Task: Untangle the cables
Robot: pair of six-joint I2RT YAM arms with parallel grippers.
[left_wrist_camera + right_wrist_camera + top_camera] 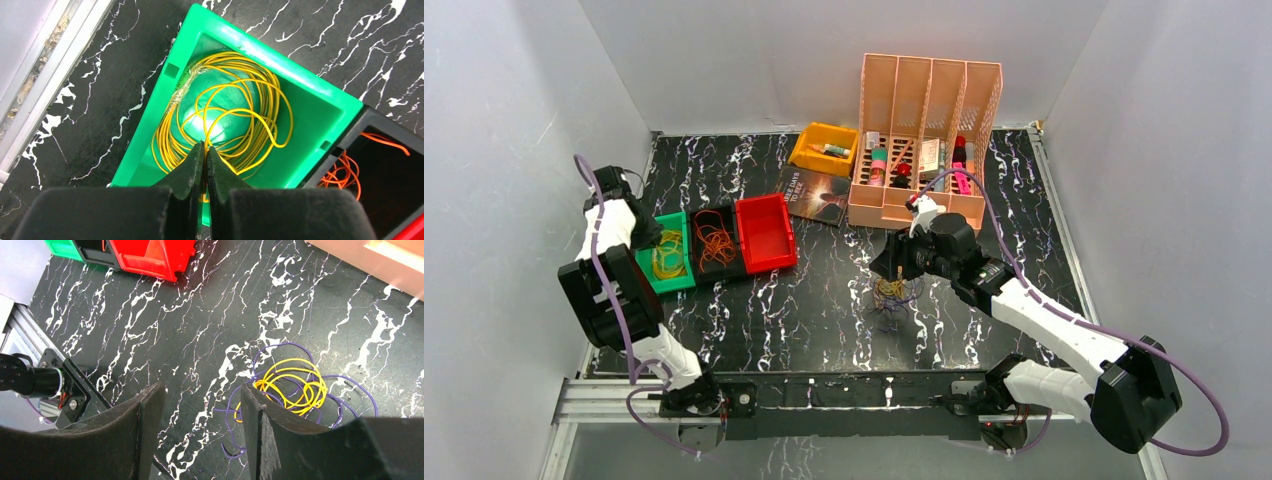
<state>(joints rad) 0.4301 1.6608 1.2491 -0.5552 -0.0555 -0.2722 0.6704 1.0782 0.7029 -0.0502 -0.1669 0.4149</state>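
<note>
Thin yellow and purple cables (292, 390) lie tangled beside the spread right hand (201, 391). The left hand (203, 147), pressed together, overhangs yellow coils (225, 115).

One finger (260, 430) of the right gripper (200, 400) hides part of the yellow and purple cables (295, 385) mid-desk. Near the left edge, the picture's border cuts off the black bin (372, 120) and its orange cable (345, 172). The peach organizer (929, 85) at the far edge holds items, perhaps bottles, too small to identify.
</note>
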